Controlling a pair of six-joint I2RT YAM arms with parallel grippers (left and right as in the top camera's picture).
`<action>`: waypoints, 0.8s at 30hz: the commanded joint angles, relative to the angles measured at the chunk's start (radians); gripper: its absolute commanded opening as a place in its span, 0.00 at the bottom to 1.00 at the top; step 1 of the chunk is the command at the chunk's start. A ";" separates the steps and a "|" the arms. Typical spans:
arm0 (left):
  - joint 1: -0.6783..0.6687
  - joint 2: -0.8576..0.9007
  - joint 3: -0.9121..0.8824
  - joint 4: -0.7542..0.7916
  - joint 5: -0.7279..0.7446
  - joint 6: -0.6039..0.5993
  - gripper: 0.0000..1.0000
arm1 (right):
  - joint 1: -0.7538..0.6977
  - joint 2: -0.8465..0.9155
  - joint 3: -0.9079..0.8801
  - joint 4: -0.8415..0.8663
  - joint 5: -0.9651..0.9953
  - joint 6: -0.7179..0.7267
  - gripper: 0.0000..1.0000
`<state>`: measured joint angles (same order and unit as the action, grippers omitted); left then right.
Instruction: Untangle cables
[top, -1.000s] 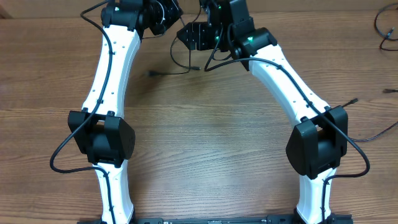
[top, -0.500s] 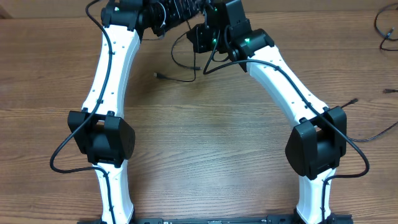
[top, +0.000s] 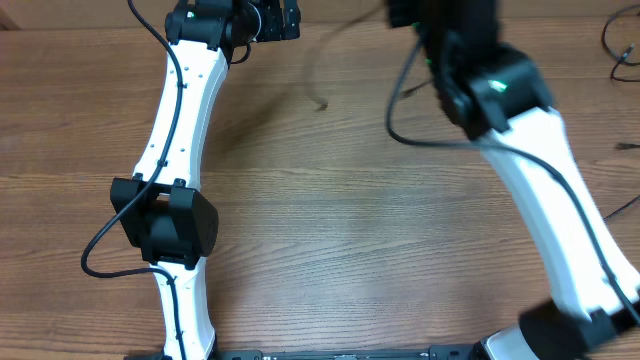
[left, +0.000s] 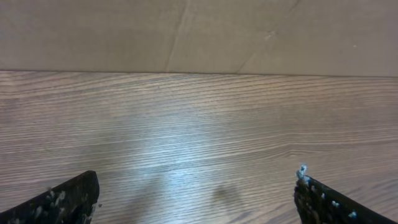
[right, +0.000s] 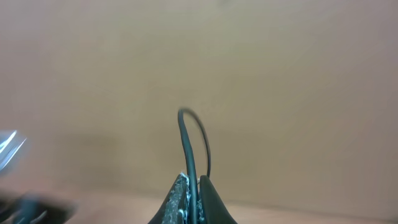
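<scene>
Judging this the pull-apart step: we note the right gripper (right: 194, 190) clenched on a loop of thin black cable (right: 186, 146), held high off the wooden table (left: 186, 124). Its tail seems to dangle over the far tabletop, though overhead it blurs. Farther out, the left gripper (left: 198, 180) is splayed and empty. Next, we'd need the right gripper to carry the cable off to the right.

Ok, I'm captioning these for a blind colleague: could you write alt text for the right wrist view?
The right end effector, at the bottom centre, is shut on a thin black cable that arches up out of it in a narrow loop. Behind it is a plain, blurred tan background.
</scene>
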<state>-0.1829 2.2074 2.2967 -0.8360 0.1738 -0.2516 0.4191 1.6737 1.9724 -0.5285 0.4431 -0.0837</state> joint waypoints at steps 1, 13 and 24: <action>-0.014 -0.020 -0.004 0.004 -0.043 0.028 1.00 | -0.016 -0.067 0.020 0.001 0.329 -0.108 0.04; -0.068 -0.020 -0.004 -0.027 -0.051 0.104 1.00 | -0.326 -0.252 0.019 -0.076 0.434 -0.068 0.04; -0.081 -0.020 -0.004 -0.042 -0.051 0.133 1.00 | -0.745 -0.264 0.018 -0.296 0.195 0.168 0.04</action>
<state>-0.2623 2.2074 2.2967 -0.8711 0.1368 -0.1532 -0.2169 1.4166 1.9778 -0.8196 0.7719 -0.0132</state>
